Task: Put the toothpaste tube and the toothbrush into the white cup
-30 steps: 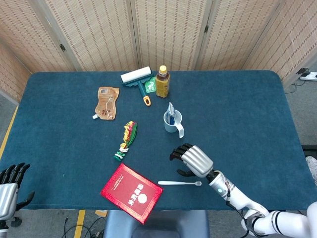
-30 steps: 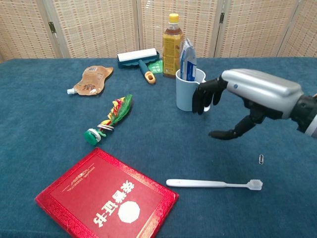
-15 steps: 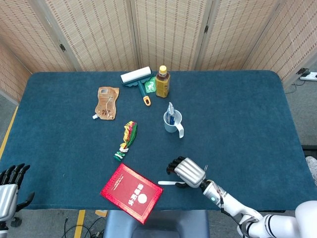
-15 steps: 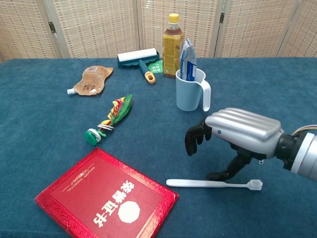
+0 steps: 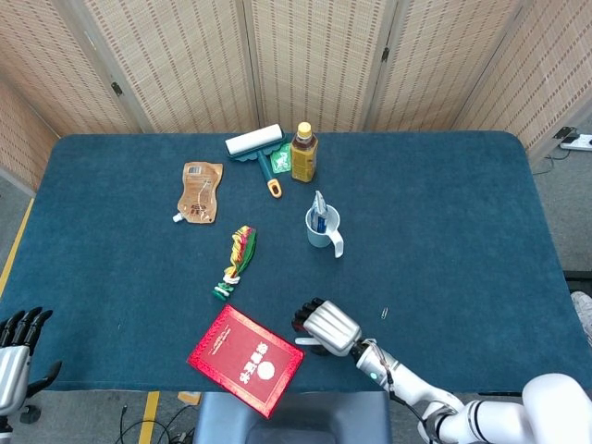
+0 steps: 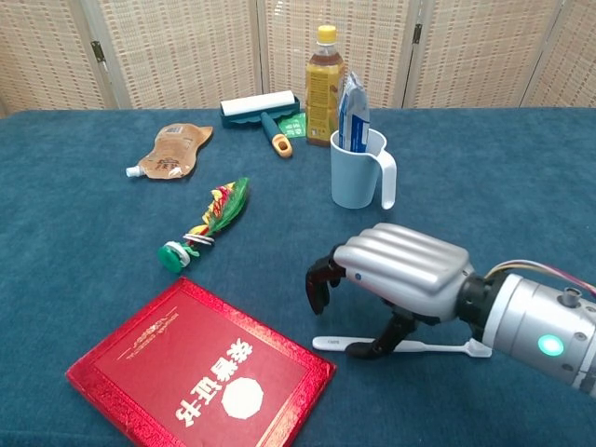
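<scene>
The right hand [image 6: 396, 279] is low over the toothbrush [image 6: 438, 346], at about 6 o'clock on the blue table [image 5: 444, 222]. Its fingers [image 6: 318, 284] curl down and its thumb touches the table right by the handle. It is bent over the toothbrush, but it does not grip it yet. The toothbrush lies flat, with its brush end pointing to 3 o'clock.

The white cup [image 6: 358, 172] stands upright near the middle of the table, at 12 o'clock from the right hand. The toothpaste tube [image 6: 353, 110] is in the cup and sticks up out of the top.

The red book [image 6: 200, 368] lies flat at 9 o'clock from the toothbrush, just beside its handle end. A bottle [image 6: 323, 84] stands behind the cup. A lint roller [image 6: 264, 112] lies at 9 o'clock from the bottle. A brown pouch [image 6: 172, 151] lies further to the left. A bright candy wrapper [image 6: 209, 223] lies between the pouch and the book.

The left hand [image 5: 17, 347] is off the table at the 8 o'clock corner. Its fingers are apart and it holds nothing.
</scene>
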